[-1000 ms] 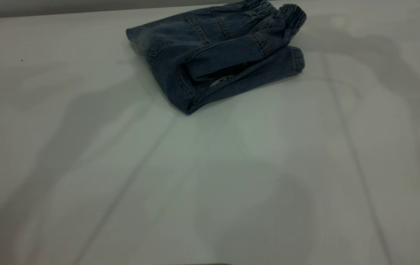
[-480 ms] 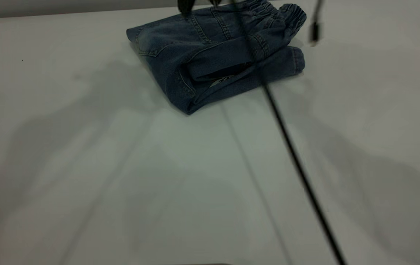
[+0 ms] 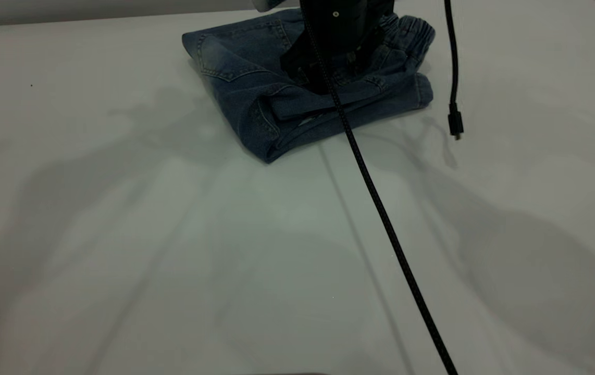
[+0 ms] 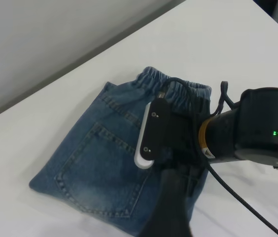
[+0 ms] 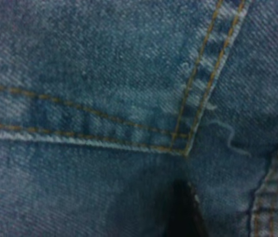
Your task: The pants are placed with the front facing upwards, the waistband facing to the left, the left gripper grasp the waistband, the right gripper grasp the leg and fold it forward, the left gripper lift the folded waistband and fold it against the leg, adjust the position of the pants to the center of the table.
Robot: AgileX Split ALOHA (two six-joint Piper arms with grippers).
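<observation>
Exterior view: the pants (image 3: 256,78) are seen folded into a compact blue denim bundle at the table's (image 3: 120,250) far edge, pressed by the right gripper (image 3: 323,78); its finger state cannot be told.

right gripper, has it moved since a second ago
Yes. A second ago only its fingertips were in the exterior view; now the right gripper has come down from the far table edge onto the folded pants, by the waistband.
</observation>
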